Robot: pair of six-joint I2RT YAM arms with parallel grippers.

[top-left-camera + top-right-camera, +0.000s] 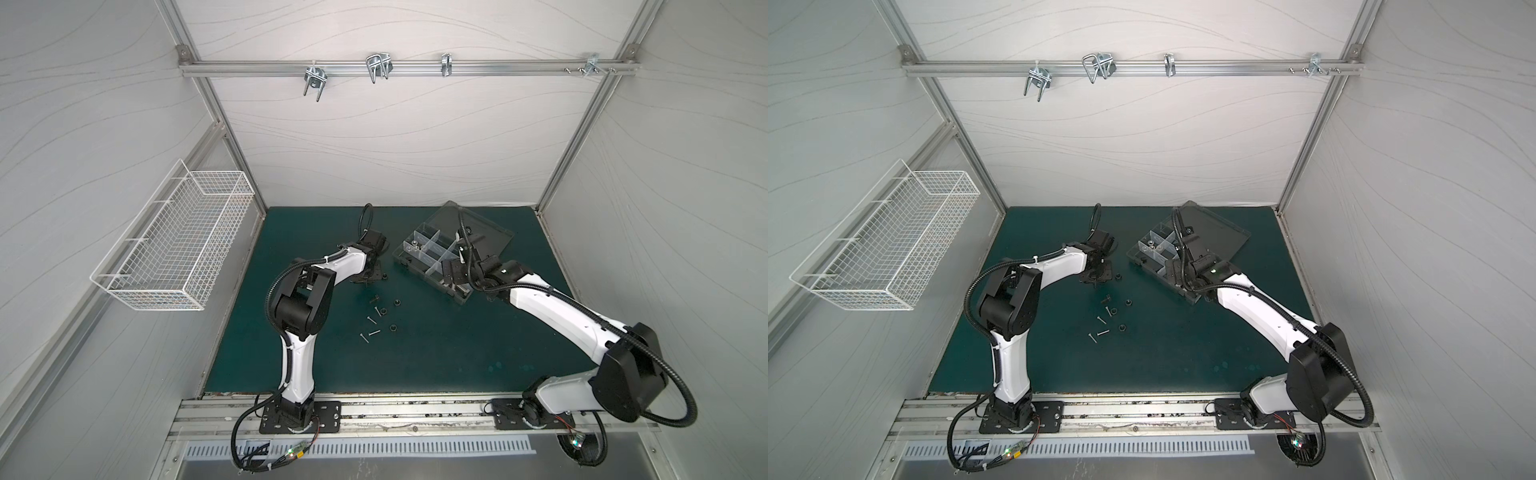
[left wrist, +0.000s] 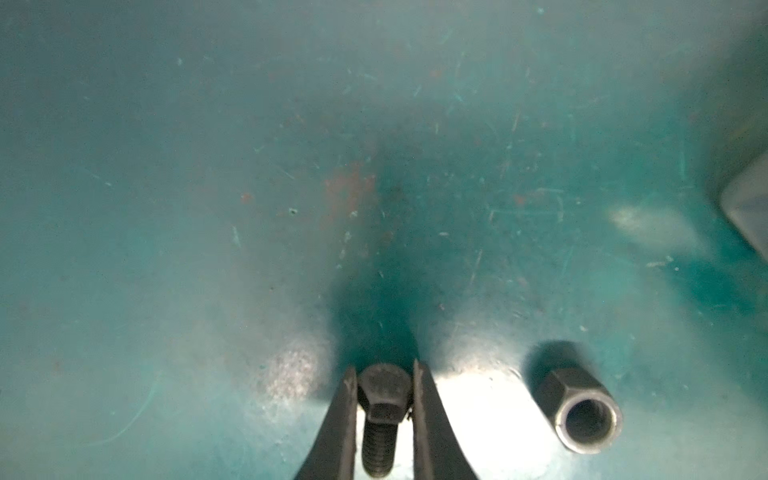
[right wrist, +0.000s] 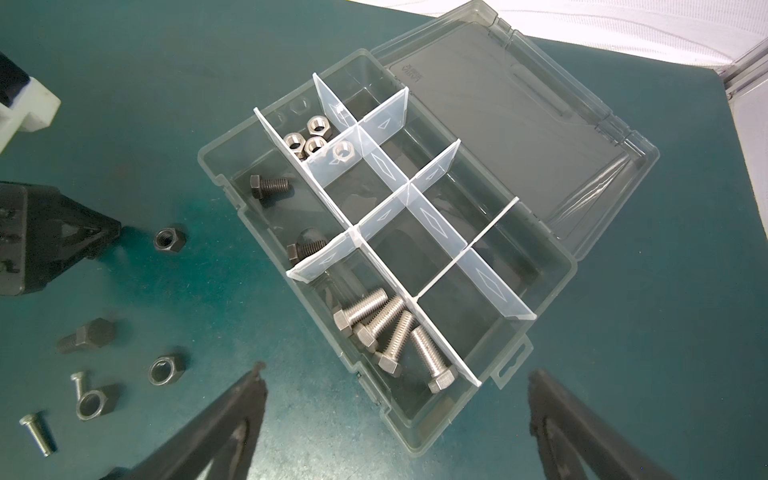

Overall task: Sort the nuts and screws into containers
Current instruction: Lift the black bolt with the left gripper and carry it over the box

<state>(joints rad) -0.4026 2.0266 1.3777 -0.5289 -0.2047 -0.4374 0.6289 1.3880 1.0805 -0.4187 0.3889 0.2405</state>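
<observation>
1. Bench (image 1: 415, 365): carries all parts.
2. Organizer box (image 3: 571, 266): lid open, partly filled.
3. Right hand (image 3: 397, 370): spread wide, empty, above box.
4. Left hand (image 2: 384, 368): closed on black screw (image 2: 380, 419); pick-up step.
5. Black screw: lying on bench; next, lift across to box's black-screw compartment.

walls (image 1: 395, 145): pale wavy panels | rail (image 1: 498, 67): metal hooks (image 1: 378, 67) | basket (image 1: 174, 237): white wire, left wall | tabletop (image 1: 415, 353): dark green
</observation>
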